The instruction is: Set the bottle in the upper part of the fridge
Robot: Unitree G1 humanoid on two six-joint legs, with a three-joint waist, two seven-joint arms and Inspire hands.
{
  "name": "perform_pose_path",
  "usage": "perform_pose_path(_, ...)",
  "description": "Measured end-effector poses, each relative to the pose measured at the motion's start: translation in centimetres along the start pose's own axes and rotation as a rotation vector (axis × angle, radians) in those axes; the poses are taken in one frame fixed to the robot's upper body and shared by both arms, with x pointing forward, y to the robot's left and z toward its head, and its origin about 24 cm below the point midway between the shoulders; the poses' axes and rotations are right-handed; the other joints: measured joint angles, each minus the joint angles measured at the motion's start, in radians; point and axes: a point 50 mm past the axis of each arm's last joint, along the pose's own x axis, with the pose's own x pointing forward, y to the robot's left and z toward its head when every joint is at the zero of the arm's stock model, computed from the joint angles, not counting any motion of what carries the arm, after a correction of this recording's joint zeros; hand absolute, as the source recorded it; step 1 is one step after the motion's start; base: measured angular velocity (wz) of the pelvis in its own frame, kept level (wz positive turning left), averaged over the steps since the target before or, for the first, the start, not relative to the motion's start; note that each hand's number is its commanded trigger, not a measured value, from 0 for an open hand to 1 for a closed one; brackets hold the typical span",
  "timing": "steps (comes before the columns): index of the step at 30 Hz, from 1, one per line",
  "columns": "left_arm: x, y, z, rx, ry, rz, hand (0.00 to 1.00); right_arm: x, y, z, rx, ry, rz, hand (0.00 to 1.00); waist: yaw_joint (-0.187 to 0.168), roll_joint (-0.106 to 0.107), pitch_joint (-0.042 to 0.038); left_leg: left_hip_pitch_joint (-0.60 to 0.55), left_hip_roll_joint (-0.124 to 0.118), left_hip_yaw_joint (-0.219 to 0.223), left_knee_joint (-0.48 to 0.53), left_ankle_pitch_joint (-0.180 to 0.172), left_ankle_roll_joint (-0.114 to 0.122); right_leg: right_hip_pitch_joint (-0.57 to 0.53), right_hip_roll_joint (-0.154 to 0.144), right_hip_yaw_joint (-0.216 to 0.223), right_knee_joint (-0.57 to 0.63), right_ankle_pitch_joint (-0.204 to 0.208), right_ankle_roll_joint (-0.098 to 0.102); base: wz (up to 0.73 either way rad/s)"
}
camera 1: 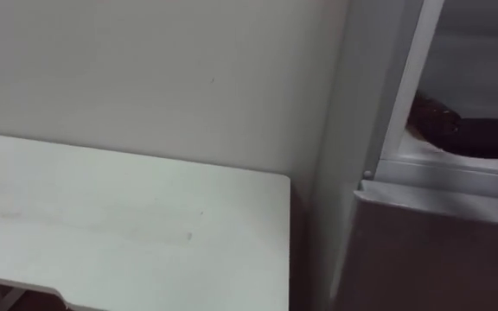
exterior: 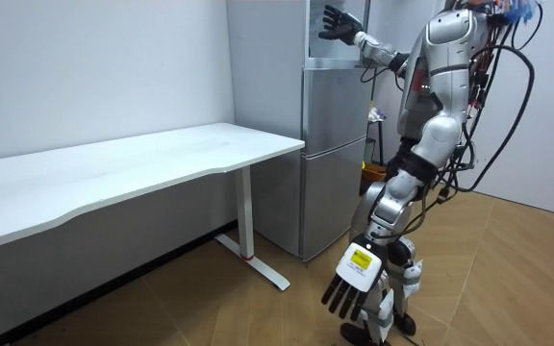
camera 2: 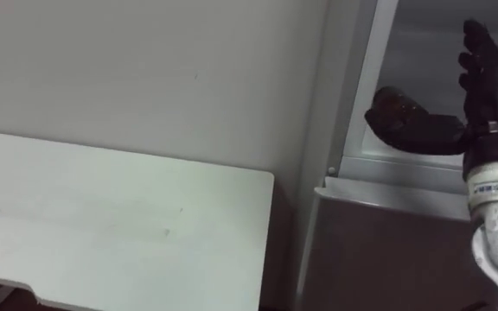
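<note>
Room view: the robot is standing upright in front of the fridge [exterior: 335, 144], facing it. The white worktop [exterior: 142, 159] is running along the wall [exterior: 85, 67] on the room view's left, and its end is sitting just beside the fridge. The right arm is reaching up and forward, putting the right hand [exterior: 339, 21] at the open upper compartment [exterior: 354, 43]. The left hand [exterior: 354, 284] is hanging low beside the leg, fingers [exterior: 339, 300] relaxed, pointing down and slightly apart, carrying nothing.

In the eye views the right hand [camera 2: 489, 82] is standing upright inside the upper compartment [camera 2: 422, 52], fingers [camera 2: 478, 43] straight and pointing up, spread apart and clamping on nothing. A dark brownish shape [camera 2: 398, 105] is lying low in that compartment, just above the white bottom ledge [camera 2: 396, 168] and level with the base of the hand. I cannot tell whether this is the bottle or the hand's own thumb sticking out sideways. The grey lower door [camera 2: 387, 250] is sitting shut below the ledge. The worktop [camera 1: 128, 225] is showing bare at lower left, against the wall [camera 1: 145, 69].
</note>
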Motion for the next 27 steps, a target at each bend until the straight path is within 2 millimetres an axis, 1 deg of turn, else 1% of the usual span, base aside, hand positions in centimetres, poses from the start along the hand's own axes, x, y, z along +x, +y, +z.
perform_pose_path(1,0.0,-0.1,0.1,0.007,-0.006,-0.002,0.0,-0.2,0.1,0.2,-0.004,-0.018,-0.004,0.0,-0.001,0.002,0.0004,0.001,0.001,0.003,0.002,0.0,0.0,-0.001,0.0,0.003,0.0,0.0,0.0,-0.08)
perform_pose_path(3,0.0,-0.5,0.4,0.005,-0.018,-0.011,0.0,-1.3,0.1,1.1,-0.002,-0.085,-0.042,0.0,-0.001,0.012,0.0014,-0.001,0.002,0.008,0.005,-0.003,0.001,-0.012,0.0,0.022,0.001,-0.001,0.002,-0.12)
perform_pose_path(4,0.0,-0.6,0.3,0.007,-0.016,-0.013,0.0,-1.5,0.2,1.2,0.0,-0.098,-0.048,0.0,-0.002,0.016,0.0009,-0.003,0.002,0.009,0.005,-0.004,0.002,-0.014,0.0,0.022,0.002,-0.001,0.002,-0.1)
perform_pose_path(6,-0.1,-1.1,0.6,0.022,-0.024,-0.025,0.0,-2.3,0.0,1.8,-0.032,-0.146,-0.085,0.0,-0.007,0.033,0.0019,-0.003,0.001,0.013,0.004,-0.006,0.004,-0.017,0.0,0.025,0.004,0.0,0.004,-0.07)
perform_pose_path(7,-0.1,-1.1,0.7,0.026,-0.03,-0.027,0.0,-2.6,-0.1,1.9,-0.04,-0.161,-0.093,0.0,-0.007,0.036,0.0006,-0.003,0.001,0.015,0.003,-0.006,0.004,-0.017,0.0,0.027,0.005,0.001,0.004,-0.08)
perform_pose_path(9,-0.1,-1.4,0.8,0.028,-0.056,-0.034,0.0,-3.8,-0.2,2.4,-0.049,-0.214,-0.121,0.0,-0.005,0.048,-0.0013,0.004,0.005,0.03,-0.003,-0.006,0.004,-0.018,0.0,0.042,0.005,0.001,0.005,-0.16)
perform_pose_path(10,-0.2,-1.5,0.8,0.027,-0.059,-0.033,0.0,-4.1,-0.1,2.5,-0.045,-0.225,-0.129,0.0,-0.003,0.051,-0.0003,0.008,0.006,0.034,-0.005,-0.007,0.004,-0.018,0.001,0.049,0.005,0.001,0.005,-0.21)
perform_pose_path(12,-0.2,-1.7,0.6,0.031,-0.065,-0.019,0.0,-5.7,-0.1,2.0,-0.046,-0.222,-0.16,0.0,-0.005,0.057,-0.0017,0.02,0.011,0.05,-0.017,-0.008,0.001,-0.016,0.004,0.059,0.006,0.001,0.004,-0.17)
perform_pose_path(13,-0.2,-1.8,0.6,0.029,-0.067,-0.016,0.0,-6.3,-0.1,1.7,-0.058,-0.214,-0.169,0.0,-0.006,0.06,-0.001,0.021,0.012,0.051,-0.018,-0.009,0.0,-0.016,0.005,0.06,0.006,0.001,0.004,-0.14)
perform_pose_path(15,-0.3,-2.4,0.6,0.021,-0.073,-0.027,0.0,-8.1,-0.1,0.9,-0.122,-0.191,-0.176,0.0,-0.006,0.062,-0.0008,0.02,0.016,0.061,-0.021,-0.012,-0.004,-0.021,0.008,0.073,0.007,0.001,0.004,-0.17)
perform_pose_path(19,-0.4,-2.9,0.9,0.019,-0.092,-0.04,0.0,-9.2,-0.3,0.5,-0.154,-0.173,-0.17,0.0,-0.008,0.069,-0.0024,0.019,0.018,0.081,-0.033,-0.012,-0.004,-0.038,0.008,0.079,0.017,0.0,0.002,-0.17)
perform_pose_path(22,-0.5,-3.2,0.5,0.033,-0.089,-0.05,0.0,-9.7,-0.4,0.4,-0.149,-0.179,-0.17,0.0,-0.026,0.075,-0.002,0.018,0.019,0.087,-0.033,-0.012,-0.004,-0.04,0.01,0.079,0.014,0.0,0.002,-0.05)
perform_pose_path(23,-0.5,-3.2,0.4,0.034,-0.088,-0.05,0.0,-10.2,-0.6,0.3,-0.151,-0.17,-0.176,0.0,-0.031,0.066,-0.0039,0.018,0.019,0.089,-0.033,-0.012,-0.004,-0.041,0.009,0.08,0.013,-0.002,0.002,0.0)
perform_pose_path(27,-0.5,-3.3,0.1,0.052,-0.088,-0.041,0.0,-12.3,-0.9,-0.6,-0.198,-0.123,-0.212,0.0,-0.038,0.069,-0.0016,0.019,0.022,0.103,-0.033,-0.016,-0.004,-0.045,0.016,0.093,0.002,-0.004,0.002,-0.08)
